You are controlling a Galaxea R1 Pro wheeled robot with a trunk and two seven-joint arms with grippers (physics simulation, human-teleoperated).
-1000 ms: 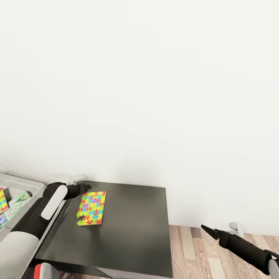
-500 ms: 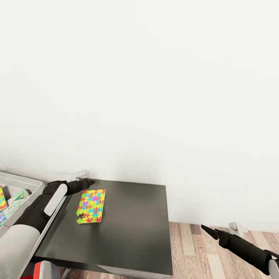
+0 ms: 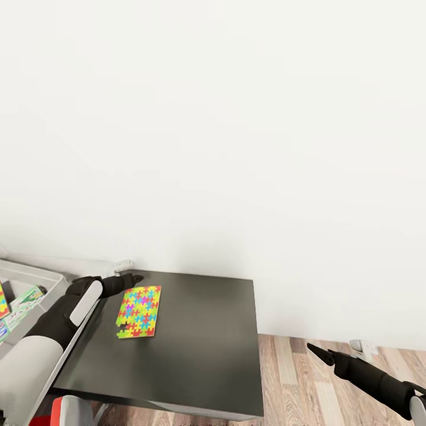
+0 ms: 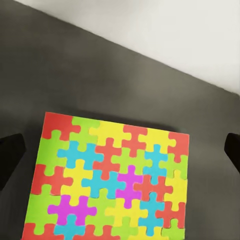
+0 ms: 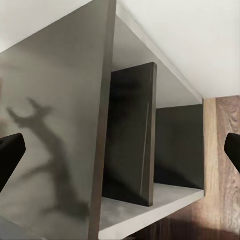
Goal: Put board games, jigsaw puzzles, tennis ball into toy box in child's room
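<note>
A jigsaw puzzle (image 3: 139, 312) lay flat on the dark cabinet top (image 3: 201, 343) of the desk, near its left edge. The left tool (image 3: 131, 278) hovered just beyond the puzzle's far corner, its fingers spread wide and holding nothing. At the far left sat the toy box (image 3: 35, 278) with colourful boxes inside. The right tool (image 3: 312, 349) hung over the wooden floor (image 3: 296, 378), also spread wide.
</note>
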